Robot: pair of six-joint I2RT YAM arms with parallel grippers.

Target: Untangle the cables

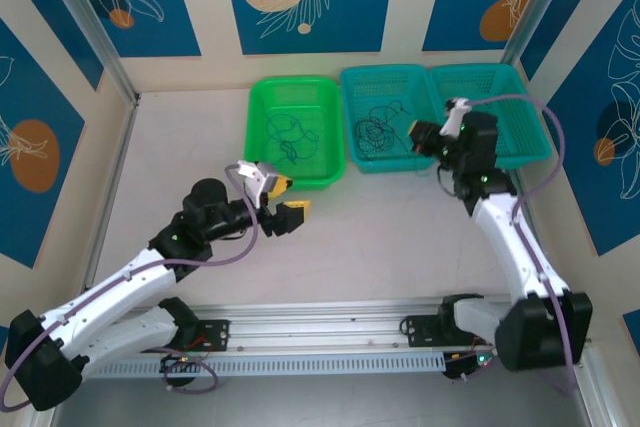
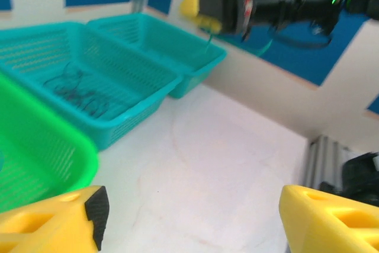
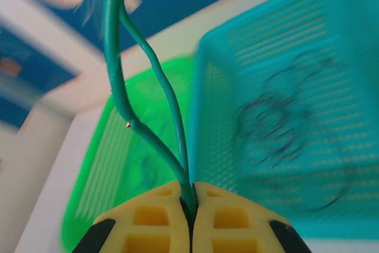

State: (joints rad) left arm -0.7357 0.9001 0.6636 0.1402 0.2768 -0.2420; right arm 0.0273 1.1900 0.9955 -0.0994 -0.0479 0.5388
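The right gripper [image 3: 190,198] is seen pressed together on a green wire [image 3: 113,57], whose two strands are pinched between the yellow fingers [image 3: 148,223] and run upward out of the right wrist view. From above, this gripper is held over the near right part of the middle teal basket [image 1: 352,77], raised above its floor. A clump of black wires [image 1: 377,133] is left lying inside that basket, and loose dark blue wires [image 1: 288,139] are spread on the floor of the green basket [image 1: 262,87] just to its left. The right teal basket [image 1: 500,77] is set against the right side of the middle one; whether anything lies in it cannot be told. The left gripper [image 1: 289,198] is held spread wide, with nothing between its fingers, above the bare table [image 1: 380,237] just in front of the green basket's near right corner. In the left wrist view the yellow fingertips [image 2: 56,220] are seen well apart, and the green wire is seen hanging from the other arm's fingers above the teal baskets.
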